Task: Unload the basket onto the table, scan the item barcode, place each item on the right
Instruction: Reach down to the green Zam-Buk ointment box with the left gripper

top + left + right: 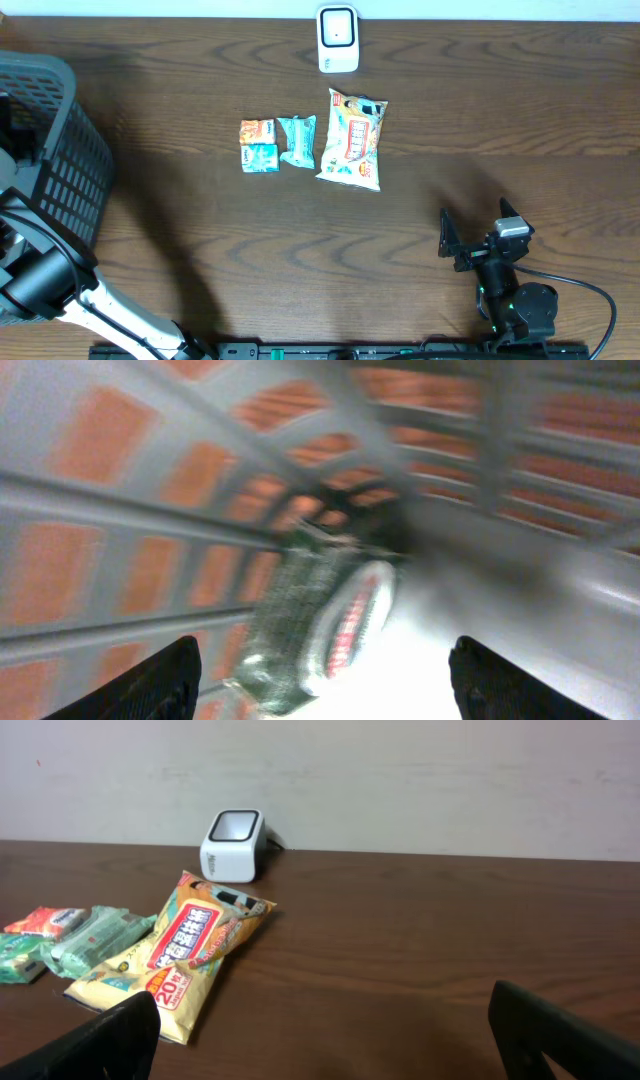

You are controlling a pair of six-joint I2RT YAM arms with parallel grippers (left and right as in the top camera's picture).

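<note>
Left fingers (150,685) stand wide apart and empty over a packet (320,620) in the basket (60,150) at 9 o'clock, right fingers (110,1040) spread and empty at 5 o'clock, so grasp, carry and scan at the 12 o'clock scanner (338,38) all appear outstanding.

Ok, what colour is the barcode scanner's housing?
The barcode scanner is white with a dark top window; right wrist view shows it best.

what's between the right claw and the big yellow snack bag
Nothing but bare brown table lies between the right claw and the snack bag. The overhead view shows it plainly, and the right wrist view agrees.
</note>
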